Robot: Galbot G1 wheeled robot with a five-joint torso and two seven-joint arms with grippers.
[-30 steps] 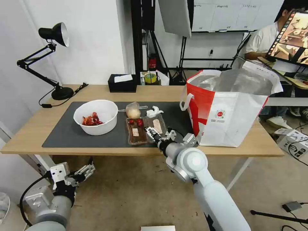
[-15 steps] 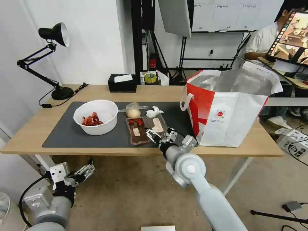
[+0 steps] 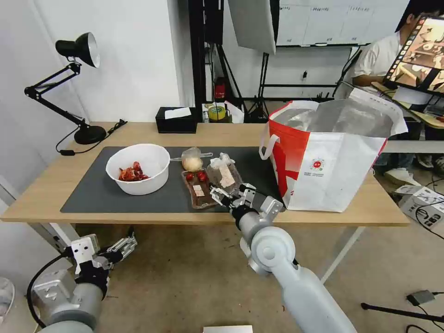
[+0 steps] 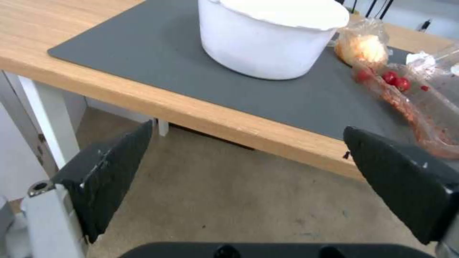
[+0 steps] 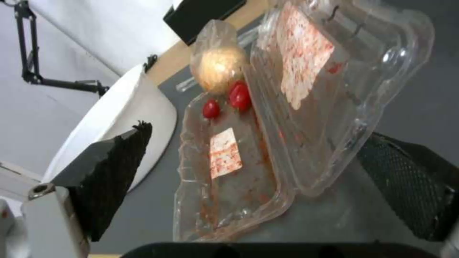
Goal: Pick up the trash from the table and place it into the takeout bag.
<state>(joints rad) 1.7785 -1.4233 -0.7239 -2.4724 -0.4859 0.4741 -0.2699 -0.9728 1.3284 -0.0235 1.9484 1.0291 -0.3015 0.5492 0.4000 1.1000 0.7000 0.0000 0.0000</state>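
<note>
- Hanging before the table (image 3: 41, 194), our left gripper (image 3: 121, 245) waits, spread and empty.
- At the near edge, we spread our right gripper (image 3: 230, 196) wide around the thin, ribbed clamshell tray (image 3: 210, 182), its lid half raised; contact looks likely, not certain.
- Beyond sit the smooth round bowl (image 3: 138, 167), the bagged lump (image 3: 191, 159) and the tissue (image 4: 421, 59).
- Farthest, the foil-lined takeout bag (image 3: 333, 157) appears unfilled; everything remains.

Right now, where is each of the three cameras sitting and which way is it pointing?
Head view: on the robot's head, facing forward and down over the table; both arms show.
Left wrist view: on the left arm, in front of the table edge, facing forward and slightly down at the white bowl; left gripper open.
Right wrist view: on the right arm, close over the clamshell tray; right gripper open around it.
Shared: bowl and tray appear in all three.
</note>
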